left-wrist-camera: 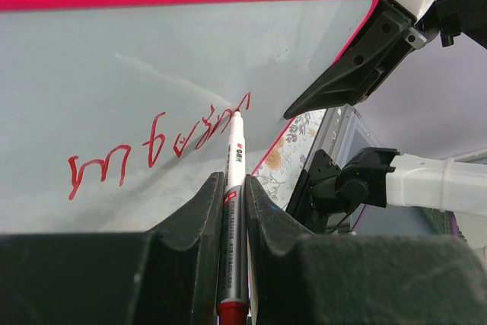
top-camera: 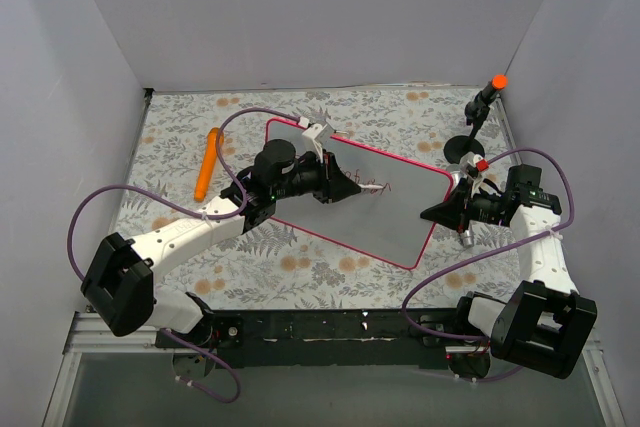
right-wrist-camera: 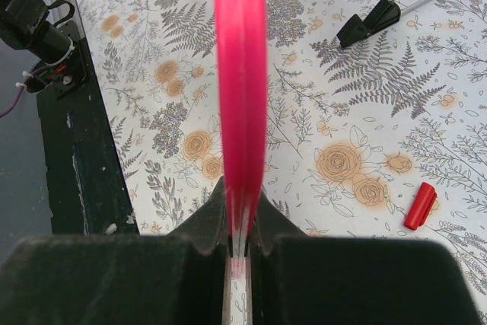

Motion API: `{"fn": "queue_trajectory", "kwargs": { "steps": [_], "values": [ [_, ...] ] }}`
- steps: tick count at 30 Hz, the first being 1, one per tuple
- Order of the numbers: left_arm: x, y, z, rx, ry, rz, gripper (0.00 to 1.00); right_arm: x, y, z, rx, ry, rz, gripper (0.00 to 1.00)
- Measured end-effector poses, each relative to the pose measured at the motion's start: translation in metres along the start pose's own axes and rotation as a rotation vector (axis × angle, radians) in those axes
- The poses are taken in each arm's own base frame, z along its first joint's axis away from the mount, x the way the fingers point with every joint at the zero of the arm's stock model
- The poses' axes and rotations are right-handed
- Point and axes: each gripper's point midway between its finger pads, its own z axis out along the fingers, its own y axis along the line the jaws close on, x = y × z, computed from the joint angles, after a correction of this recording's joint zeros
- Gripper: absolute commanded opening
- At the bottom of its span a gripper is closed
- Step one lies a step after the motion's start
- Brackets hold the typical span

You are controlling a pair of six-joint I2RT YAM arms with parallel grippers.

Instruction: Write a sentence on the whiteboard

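The whiteboard lies across the middle of the counter. Its long axis runs from the left arm's side to the right arm's, and it looks tipped up, not flat. The right tool is clamped on the pink frame at the short edge nearest the counter's right side, holding it edge-on between its fingers.

The sentence is one red line so far, running along the board's length. The marker is pinched in the left tool, and its tip touches the board right at the end of the last stroke.

Blank board lies beyond the tip, toward the end the right tool holds. I'd judge the next strokes carry on that way, drawn by the left arm, which is nearer the writing. A red cap lies loose on the counter near the right arm.
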Motion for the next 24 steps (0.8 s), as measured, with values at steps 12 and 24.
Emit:
{"fn": "queue_trajectory", "kwargs": {
  "steps": [12, 24],
  "values": [
    [0.009, 0.002, 0.0, 0.0, 0.036, -0.01, 0.0, 0.0, 0.0, 0.0, 0.0, 0.0, 0.0, 0.01],
    [0.019, 0.003, 0.007, 0.025, 0.072, -0.03, 0.0, 0.0, 0.0, 0.0, 0.0, 0.0, 0.0, 0.01]
  ]
}}
